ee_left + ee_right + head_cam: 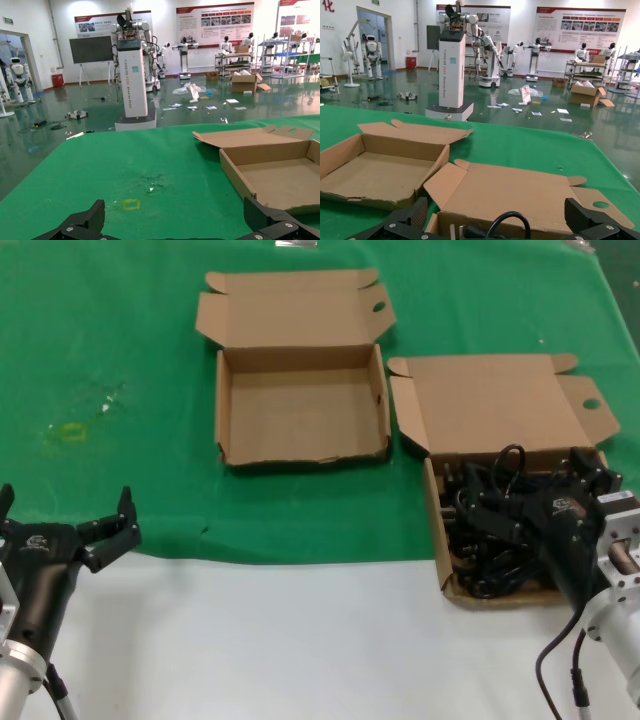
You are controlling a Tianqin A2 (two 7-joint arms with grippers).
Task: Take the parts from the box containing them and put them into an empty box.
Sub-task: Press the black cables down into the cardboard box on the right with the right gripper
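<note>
Green cloth: thin black cords tangled in brown box.

Both boxes are plain brown corrugated cardboard, matt and a bit rough, with the empty box showing raw fluted edges along its walls and some creasing on the floor. The box containing them has the same dull papery finish. The parts look like black rubbery plastic cords with a slight sheen. The table cover looks like green felt-type cloth, matt and scuffed in one spot. The front strip is smooth white. The right gripper and left gripper look like matt black plastic, with silvery metal on the wrists behind them.
</note>
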